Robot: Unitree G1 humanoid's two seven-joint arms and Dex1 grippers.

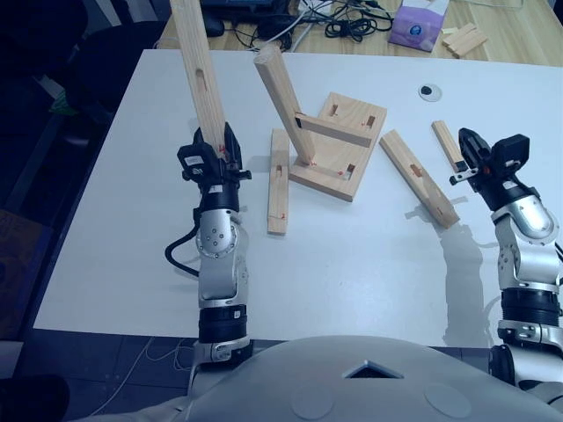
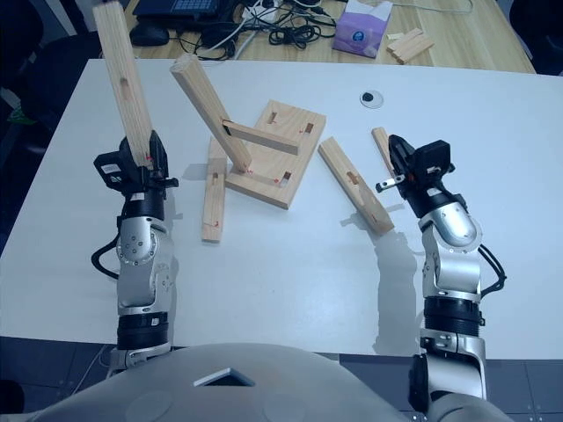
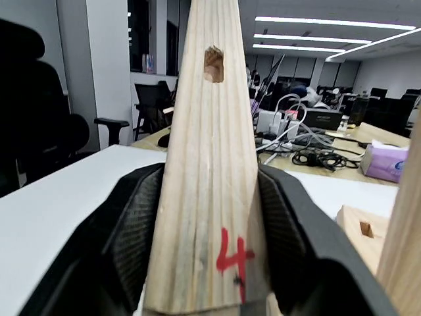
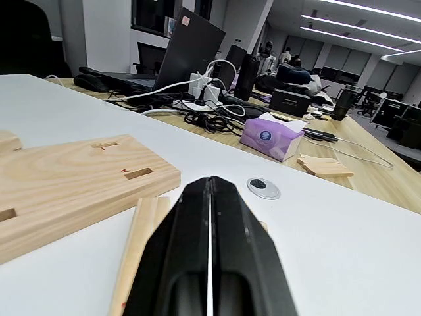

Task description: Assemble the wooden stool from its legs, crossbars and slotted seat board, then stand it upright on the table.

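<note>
Ok, tabletop (image 1: 97, 264): wide bare room between the seat board (image 1: 327, 180) and the robot-side edge. The board lies mid-table, a standing leg (image 1: 280, 92) leaning up from it and a crossbar (image 1: 339, 130) running from that leg over the board. One loose leg (image 1: 279, 185) lies just left of the board, a second loose leg (image 1: 419, 178) just right. Left gripper (image 1: 214, 151), left of the board: jaws clamped on the held leg (image 1: 201, 75), slanting forward and up. Right gripper (image 1: 469, 145), right of the board: jaws together, empty, beside a short crossbar (image 1: 446, 141); can't tell whether they touch.
</note>
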